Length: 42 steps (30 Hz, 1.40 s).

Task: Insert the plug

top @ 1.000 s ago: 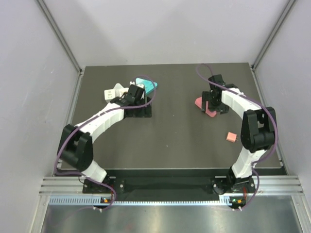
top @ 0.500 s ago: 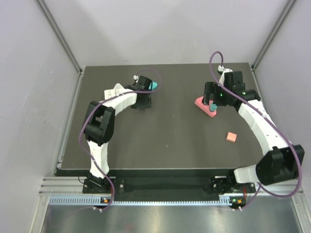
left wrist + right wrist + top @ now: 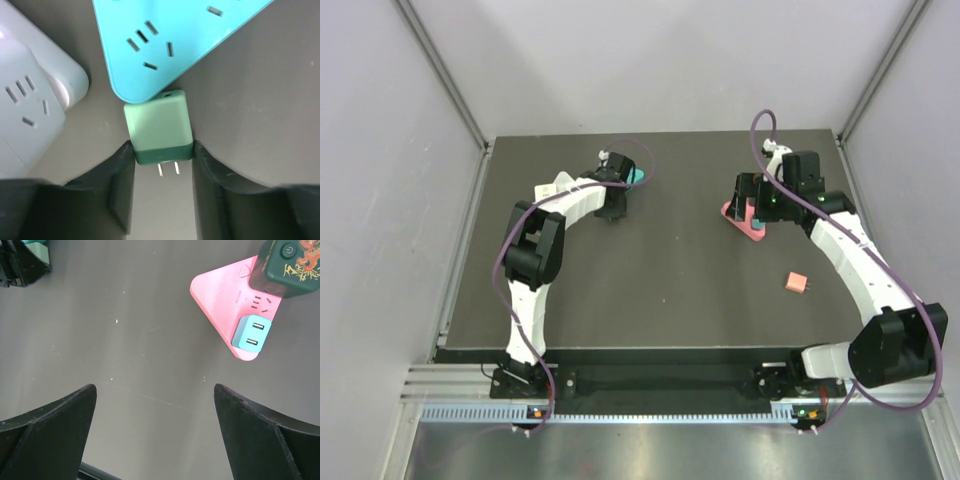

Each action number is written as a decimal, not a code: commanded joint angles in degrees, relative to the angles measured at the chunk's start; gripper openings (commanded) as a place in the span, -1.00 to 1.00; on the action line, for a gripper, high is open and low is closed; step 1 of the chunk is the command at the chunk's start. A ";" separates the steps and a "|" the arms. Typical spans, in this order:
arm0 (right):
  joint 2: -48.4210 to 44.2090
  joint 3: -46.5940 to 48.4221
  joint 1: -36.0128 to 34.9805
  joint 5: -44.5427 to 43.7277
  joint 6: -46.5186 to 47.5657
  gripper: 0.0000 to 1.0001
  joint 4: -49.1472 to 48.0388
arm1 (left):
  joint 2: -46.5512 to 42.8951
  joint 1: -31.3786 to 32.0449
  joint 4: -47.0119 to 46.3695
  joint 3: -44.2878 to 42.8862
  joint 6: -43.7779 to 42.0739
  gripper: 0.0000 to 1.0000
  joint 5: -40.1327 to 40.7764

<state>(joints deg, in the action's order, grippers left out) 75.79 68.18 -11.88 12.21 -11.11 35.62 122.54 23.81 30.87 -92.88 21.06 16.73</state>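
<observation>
A green plug [image 3: 159, 127] lies on the dark table, its two prongs pointing toward the camera and its back end against the corner of a teal triangular power strip [image 3: 170, 35]. My left gripper [image 3: 163, 155] is shut on the plug, one finger on each side of its dark green end. In the top view this gripper [image 3: 612, 200] sits just below the teal strip [image 3: 636, 176]. My right gripper [image 3: 155, 400] is open and empty, held above bare table beside the pink strip [image 3: 220, 295].
A white power strip [image 3: 25, 100] lies left of the teal one. The pink strip [image 3: 732, 212] holds a teal USB plug [image 3: 252, 333] and a dark green adapter [image 3: 290, 262]. A small pink plug [image 3: 798, 283] lies loose at the right.
The left arm has stretched out and its gripper has come down at the teal strip's corner. The right arm has lifted its gripper higher above the table.
</observation>
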 commanded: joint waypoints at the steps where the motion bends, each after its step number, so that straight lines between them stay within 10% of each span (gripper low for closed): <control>1: -1.79 -0.85 -0.51 1.50 -0.31 1.00 -3.36 | -0.54 -0.17 -0.38 -1.69 -1.37 -0.29 -1.26; 6: -0.82 -2.44 -0.78 4.39 -2.41 1.00 -5.20 | -7.39 1.06 -0.20 4.18 -1.10 -1.00 -9.24; 19: 2.34 -8.49 -3.31 42.78 -18.48 0.98 -22.68 | -47.20 21.26 -19.71 32.59 -18.42 -1.00 -29.64; 42: 4.36 -2.97 -11.06 41.24 -10.78 0.39 -9.96 | -47.57 26.20 -14.44 29.42 -24.13 -1.00 -29.74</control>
<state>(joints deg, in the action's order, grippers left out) 79.72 60.97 -22.37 55.13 -26.50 21.50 75.11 49.67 17.43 -61.23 -1.34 -12.97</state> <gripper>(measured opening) 0.720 0.488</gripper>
